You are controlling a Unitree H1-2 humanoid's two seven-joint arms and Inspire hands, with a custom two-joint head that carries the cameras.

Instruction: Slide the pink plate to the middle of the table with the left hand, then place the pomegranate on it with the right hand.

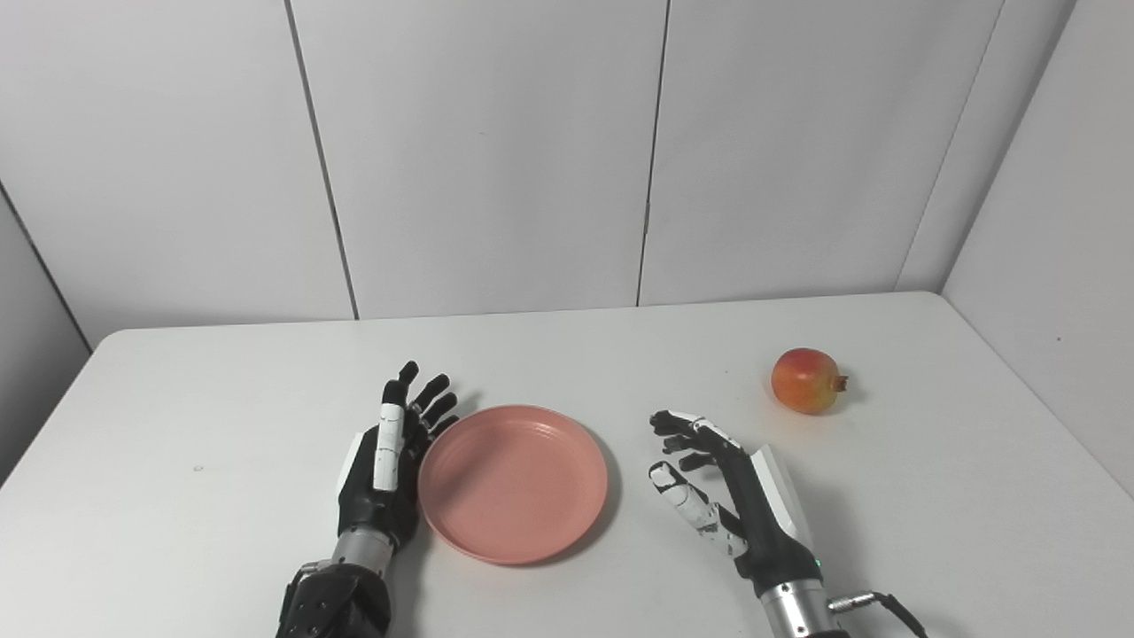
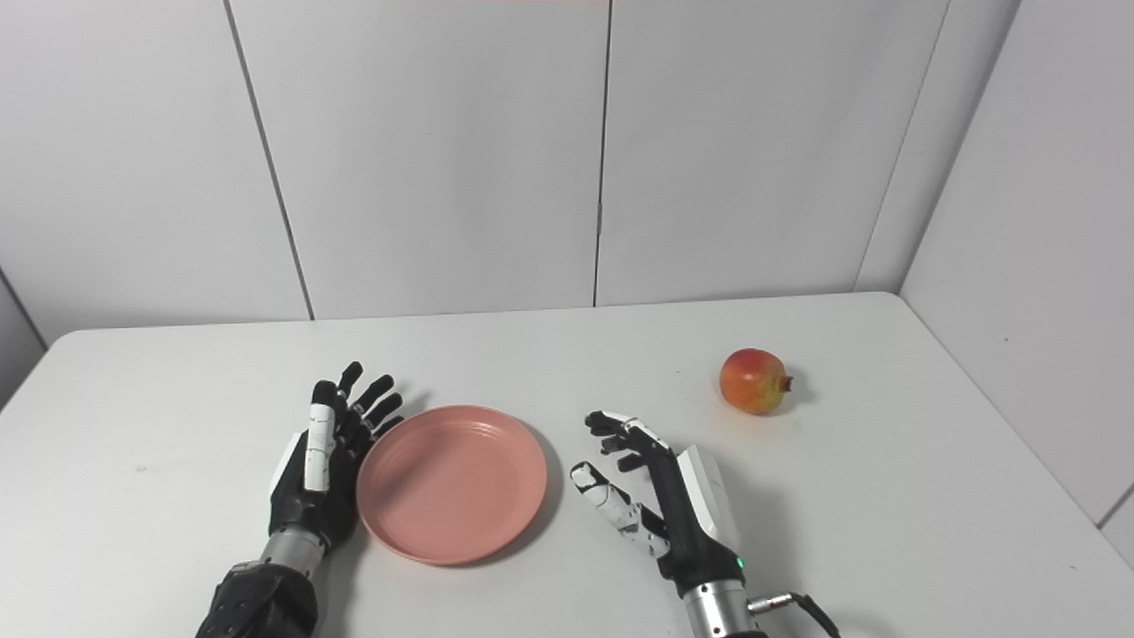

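The pink plate (image 1: 513, 483) lies flat on the white table (image 1: 567, 354), near its front middle. My left hand (image 1: 390, 461) is open, palm turned to the plate, its fingers against the plate's left rim. My right hand (image 1: 718, 487) is open and empty, standing on edge to the right of the plate with a gap between them. The pomegranate (image 1: 807, 381), red and yellow, sits on the table beyond and to the right of my right hand, apart from it. It also shows in the right eye view (image 2: 754, 381).
Grey wall panels (image 1: 478, 159) stand behind the table and along its right side. The table's right edge runs well to the right of the pomegranate. Bare tabletop lies to the left of my left hand and behind the plate.
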